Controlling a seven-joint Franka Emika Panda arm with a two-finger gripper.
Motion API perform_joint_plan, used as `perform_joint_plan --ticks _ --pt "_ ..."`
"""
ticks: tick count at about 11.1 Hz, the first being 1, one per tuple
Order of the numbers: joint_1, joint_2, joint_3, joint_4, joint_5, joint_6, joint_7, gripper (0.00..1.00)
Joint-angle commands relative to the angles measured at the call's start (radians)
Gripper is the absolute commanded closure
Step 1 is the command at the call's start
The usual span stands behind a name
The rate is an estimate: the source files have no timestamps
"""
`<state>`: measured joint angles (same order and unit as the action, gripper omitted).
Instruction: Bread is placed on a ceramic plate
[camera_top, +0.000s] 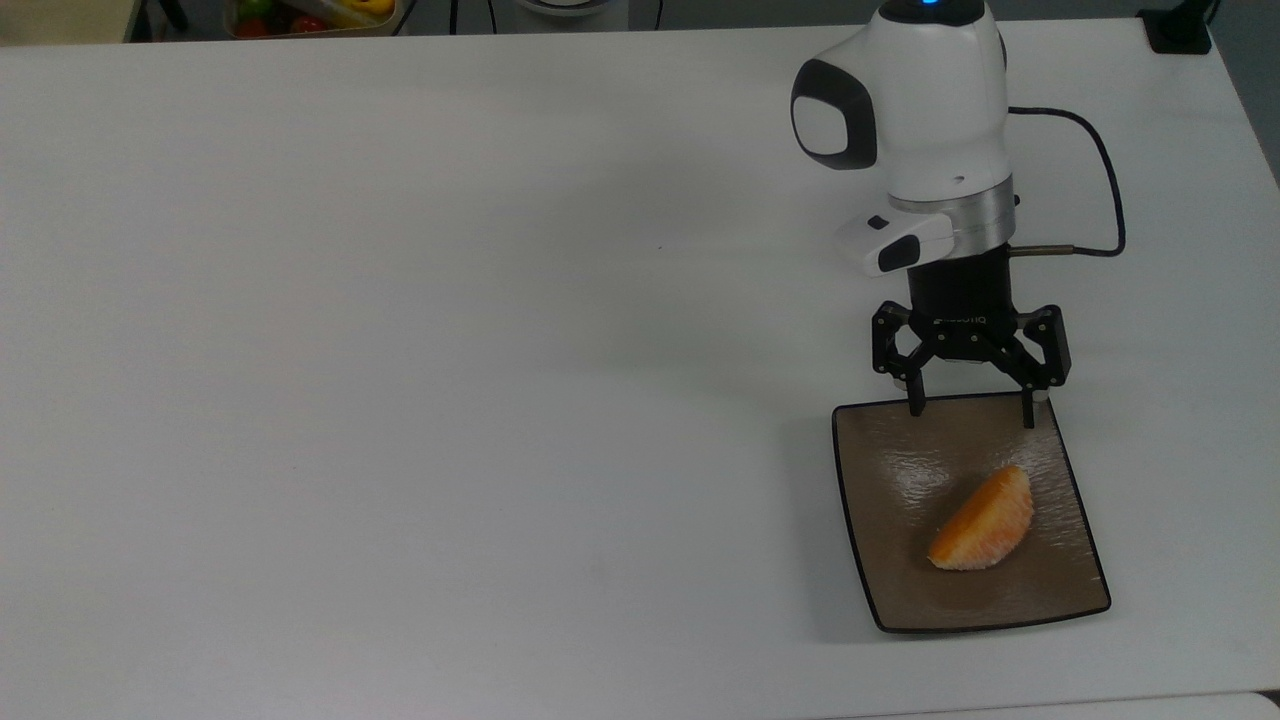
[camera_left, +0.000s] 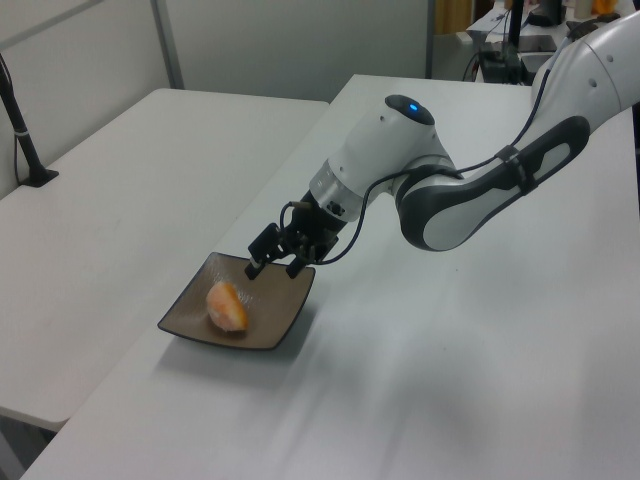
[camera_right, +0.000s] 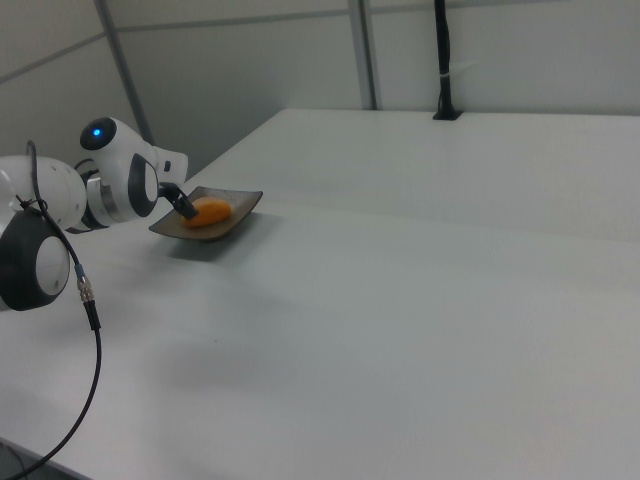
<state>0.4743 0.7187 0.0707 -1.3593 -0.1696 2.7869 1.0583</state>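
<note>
Two fingers of the tool (camera_top: 971, 408) stand spread and empty above the plate (camera_top: 880, 470) edge. The bread (camera_top: 983, 521) lies on the plate, apart from the tool. It likely handles light and soft; grip gently across its short width.

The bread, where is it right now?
In the top view, the bread lies on the ceramic plate, toward its lower right part, apart from the open gripper at the plate's upper edge.
</note>
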Motion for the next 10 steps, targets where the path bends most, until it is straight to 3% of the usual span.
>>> perform_joint_plan --ticks 1,4,7,10 --pt "-0.003 -0.071 -0.011 -0.026 -0.015 -0.07 -0.076 0.0" --pt "-0.014 -0.177 0.0 -0.066 0.015 -0.341 -0.271 0.0" --pt "-0.023 -0.277 0.0 -0.11 0.102 -0.641 -0.604 0.0" --pt "-0.04 -0.364 -0.002 -0.173 0.099 -0.854 -0.777 0.0"
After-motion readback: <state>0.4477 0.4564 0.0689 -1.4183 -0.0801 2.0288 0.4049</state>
